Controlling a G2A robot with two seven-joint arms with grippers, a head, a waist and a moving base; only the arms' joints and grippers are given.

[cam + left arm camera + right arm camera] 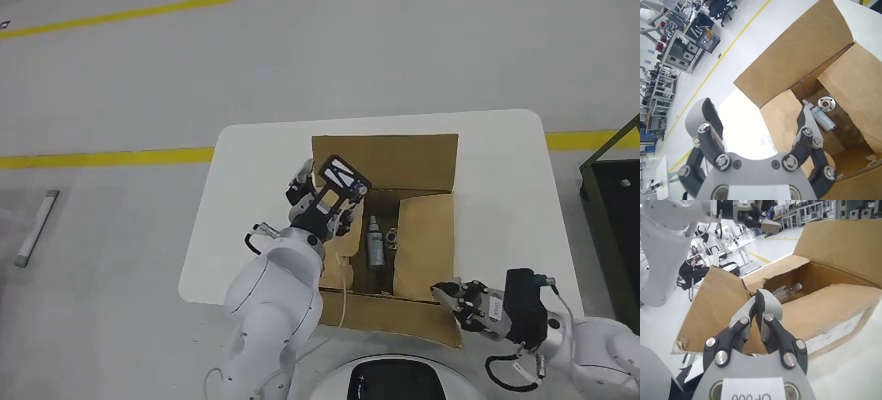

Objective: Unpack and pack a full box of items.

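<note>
The left pincer (330,195) is hovering released, spread wide, over the left side of the box (385,160), which is sitting open on the white desk (500,160). Down on the box floor the bottle (375,243) is lying on its side, just right of that pincer and below it, its long axis running from the box's near wall to its far wall, cap toward the far wall. A metal flange (392,238) is resting flat just beside the bottle, on its right. At the box's near right corner the right pincer (447,293) is shut on nothing just above the cardboard edge, so the left arm is looking the nearer one for a reach at the bottle.
</note>
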